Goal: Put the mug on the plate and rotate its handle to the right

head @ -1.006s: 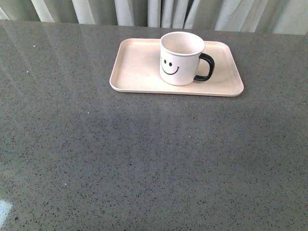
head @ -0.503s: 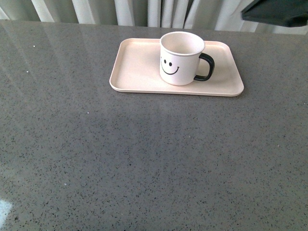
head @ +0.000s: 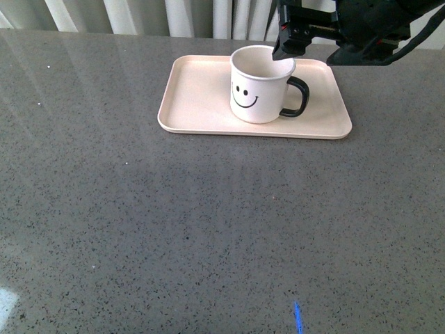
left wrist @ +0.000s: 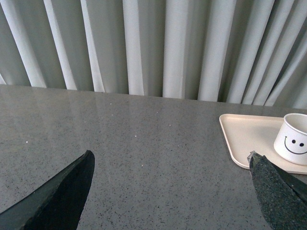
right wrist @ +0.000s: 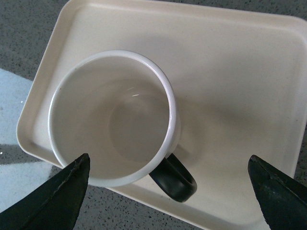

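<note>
The cream mug [head: 254, 87] with a black smiley stands upright on the pale pink plate [head: 195, 97] at the far middle of the table. Its black handle [head: 297, 97] points right. My right gripper [head: 286, 43] hangs open just above the mug's far right rim. In the right wrist view the empty mug [right wrist: 112, 117], its handle [right wrist: 173, 179] and the plate [right wrist: 230, 72] lie below the open right gripper [right wrist: 170, 191]. My left gripper [left wrist: 170, 191] is open and empty over bare table; the mug [left wrist: 293, 140] and the plate [left wrist: 247, 136] show off to one side.
The grey speckled table [head: 208, 229] spreads wide in front of the plate. Pale curtains [head: 208, 17] hang behind its far edge. A small blue mark [head: 297, 316] shows on the table near the front.
My right arm has come in from the upper right and now reaches over the mug. The mug and plate have not moved.
</note>
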`<state>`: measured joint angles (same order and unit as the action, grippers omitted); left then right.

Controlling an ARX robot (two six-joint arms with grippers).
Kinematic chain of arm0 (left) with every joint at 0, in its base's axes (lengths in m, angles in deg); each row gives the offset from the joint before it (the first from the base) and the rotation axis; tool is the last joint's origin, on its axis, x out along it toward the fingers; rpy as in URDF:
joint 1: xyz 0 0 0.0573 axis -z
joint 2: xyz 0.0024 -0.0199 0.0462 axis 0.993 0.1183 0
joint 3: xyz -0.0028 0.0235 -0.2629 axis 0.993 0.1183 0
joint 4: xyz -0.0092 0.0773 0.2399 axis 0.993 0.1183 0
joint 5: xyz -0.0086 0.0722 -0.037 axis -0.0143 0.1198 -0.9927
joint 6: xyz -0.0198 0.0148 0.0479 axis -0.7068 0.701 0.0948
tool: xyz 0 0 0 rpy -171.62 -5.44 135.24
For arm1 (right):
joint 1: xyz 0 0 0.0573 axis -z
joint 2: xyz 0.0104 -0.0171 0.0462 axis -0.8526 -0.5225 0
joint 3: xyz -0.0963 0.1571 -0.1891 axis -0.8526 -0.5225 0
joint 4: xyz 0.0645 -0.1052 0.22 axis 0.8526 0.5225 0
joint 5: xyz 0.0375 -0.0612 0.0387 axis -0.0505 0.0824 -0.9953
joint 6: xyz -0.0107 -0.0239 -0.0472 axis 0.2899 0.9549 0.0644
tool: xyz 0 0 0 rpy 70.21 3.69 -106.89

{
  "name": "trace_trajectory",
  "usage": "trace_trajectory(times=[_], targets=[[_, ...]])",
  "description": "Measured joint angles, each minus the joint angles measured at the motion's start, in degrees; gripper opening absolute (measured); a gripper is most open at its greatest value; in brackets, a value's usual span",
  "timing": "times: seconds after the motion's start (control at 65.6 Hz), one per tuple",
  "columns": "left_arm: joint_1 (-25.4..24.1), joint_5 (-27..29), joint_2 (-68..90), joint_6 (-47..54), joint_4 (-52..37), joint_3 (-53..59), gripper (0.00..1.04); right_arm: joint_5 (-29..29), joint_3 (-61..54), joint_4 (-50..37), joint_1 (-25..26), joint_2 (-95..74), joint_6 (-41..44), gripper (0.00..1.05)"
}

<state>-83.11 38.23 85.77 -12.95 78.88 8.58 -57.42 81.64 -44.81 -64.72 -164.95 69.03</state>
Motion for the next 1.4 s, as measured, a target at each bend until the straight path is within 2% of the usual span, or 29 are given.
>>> trace_trajectory(times=[0.259,0.534,0.671,0.945,1.052,1.128,1.174,1.402], targets=[[0.00,0.00,0.00,-0.02,0.00,0.00,0.96,1.73,7.32,2.99,-1.07,-5.64,-1.79,0.96],[0.00,0.00,0.00,-0.02,0.00,0.00,0.96,2.45,10.10,4.09,-2.05,-8.33,-2.54,0.95],[0.00,0.00,0.00,-0.02,0.00,0.00,0.96,2.60,10.91,4.55,-2.38,-9.44,-2.80,0.89],[0.00,0.00,0.00,-0.02,0.00,0.00,0.96,3.67,12.94,5.60,-2.58,-10.75,-3.10,0.49],[0.00,0.00,0.00,0.00,0.00,0.00,0.96,4.44,14.64,6.69,-2.58,-11.10,-3.15,0.23],[0.00,0.00,0.00,0.00,0.00,0.00,0.96,4.44,15.28,7.19,-2.49,-11.15,-3.13,0.12],[0.00,0.00,0.00,-0.02,0.00,0.00,0.96,4.00,15.85,7.74,-2.34,-11.15,-3.02,0.02],[0.00,0.00,0.00,0.00,0.00,0.00,0.96,1.92,18.67,10.88,-0.63,-10.88,1.79,0.02]])
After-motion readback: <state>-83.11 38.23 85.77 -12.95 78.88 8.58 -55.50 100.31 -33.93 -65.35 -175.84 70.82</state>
